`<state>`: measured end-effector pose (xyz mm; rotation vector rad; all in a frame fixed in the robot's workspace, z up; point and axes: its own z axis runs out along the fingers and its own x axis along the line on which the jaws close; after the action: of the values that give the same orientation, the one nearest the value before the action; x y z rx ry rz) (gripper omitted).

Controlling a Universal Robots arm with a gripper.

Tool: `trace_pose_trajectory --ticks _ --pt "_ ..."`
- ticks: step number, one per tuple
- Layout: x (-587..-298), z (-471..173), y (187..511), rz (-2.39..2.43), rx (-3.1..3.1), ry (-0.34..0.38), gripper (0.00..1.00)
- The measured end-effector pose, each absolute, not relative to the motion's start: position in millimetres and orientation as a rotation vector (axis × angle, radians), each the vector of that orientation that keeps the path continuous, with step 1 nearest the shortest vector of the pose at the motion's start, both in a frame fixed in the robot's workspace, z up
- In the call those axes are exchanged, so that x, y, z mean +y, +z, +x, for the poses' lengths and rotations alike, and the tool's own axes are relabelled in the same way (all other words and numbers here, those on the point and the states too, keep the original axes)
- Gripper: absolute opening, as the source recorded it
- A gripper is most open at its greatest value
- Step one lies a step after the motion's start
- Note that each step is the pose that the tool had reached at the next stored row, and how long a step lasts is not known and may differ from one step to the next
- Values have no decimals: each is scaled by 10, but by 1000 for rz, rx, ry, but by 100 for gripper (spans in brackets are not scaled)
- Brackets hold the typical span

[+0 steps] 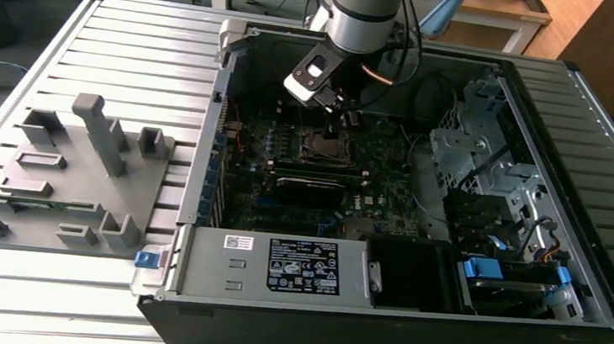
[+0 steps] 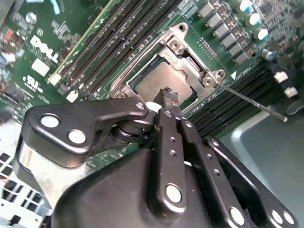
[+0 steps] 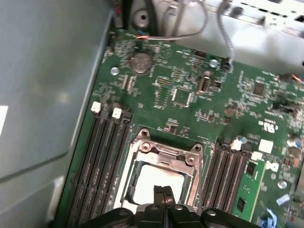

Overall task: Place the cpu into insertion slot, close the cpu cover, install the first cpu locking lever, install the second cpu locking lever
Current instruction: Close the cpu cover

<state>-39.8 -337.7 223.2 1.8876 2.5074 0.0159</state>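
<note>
The cpu (image 2: 153, 84) lies flat in the insertion slot (image 1: 326, 146) on the green circuit board, its dull silver top (image 3: 151, 184) showing. The cpu cover (image 3: 164, 153), a thin silver frame, lies down around it, with its window over the chip. A thin metal locking lever (image 2: 251, 100) runs from the socket's corner out over the memory slots. My gripper (image 2: 167, 94) is shut with nothing between its fingers. Its tips hover just above the chip's edge in both wrist views (image 3: 164, 190). In the exterior view the gripper (image 1: 344, 118) hangs inside the case, right above the socket.
Black memory slots (image 3: 102, 161) flank the socket, and a green memory stick (image 3: 247, 185) stands in one. The case walls, a labelled power supply (image 1: 304, 266) and a drive cage (image 1: 478, 155) ring the board. A grey fixture plate (image 1: 70, 175) lies at the exterior view's left.
</note>
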Motion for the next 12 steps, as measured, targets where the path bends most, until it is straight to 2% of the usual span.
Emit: trace_pose_trajectory --ticks 12 --pt "-3377 -398 2224 1604 2699 16 11"
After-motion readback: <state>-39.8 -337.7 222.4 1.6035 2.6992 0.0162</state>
